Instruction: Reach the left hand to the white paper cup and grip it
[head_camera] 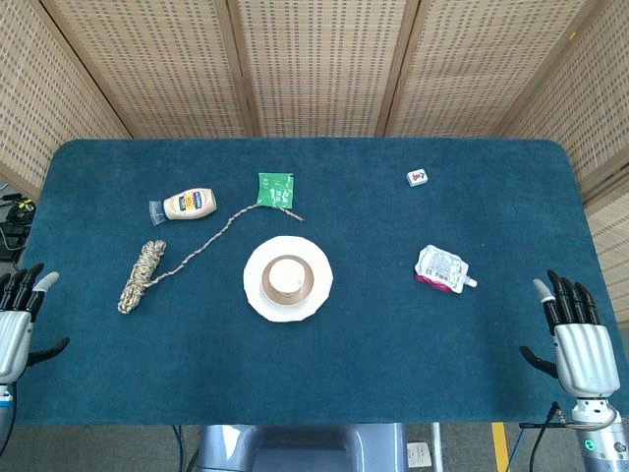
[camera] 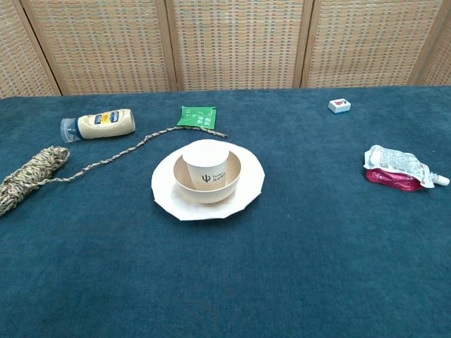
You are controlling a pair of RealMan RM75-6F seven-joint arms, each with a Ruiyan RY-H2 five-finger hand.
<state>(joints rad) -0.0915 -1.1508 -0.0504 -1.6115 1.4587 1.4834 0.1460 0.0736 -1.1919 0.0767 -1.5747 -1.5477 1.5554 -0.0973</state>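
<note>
The white paper cup stands upright inside a tan bowl, which sits on a white plate at the table's middle. My left hand hovers at the near left edge of the table, fingers spread, holding nothing, well to the left of the cup. My right hand is at the near right edge, fingers apart and empty. Neither hand shows in the chest view.
A coiled rope trails toward a green packet. A mayonnaise bottle lies at the left. A pouch and a small tile lie on the right.
</note>
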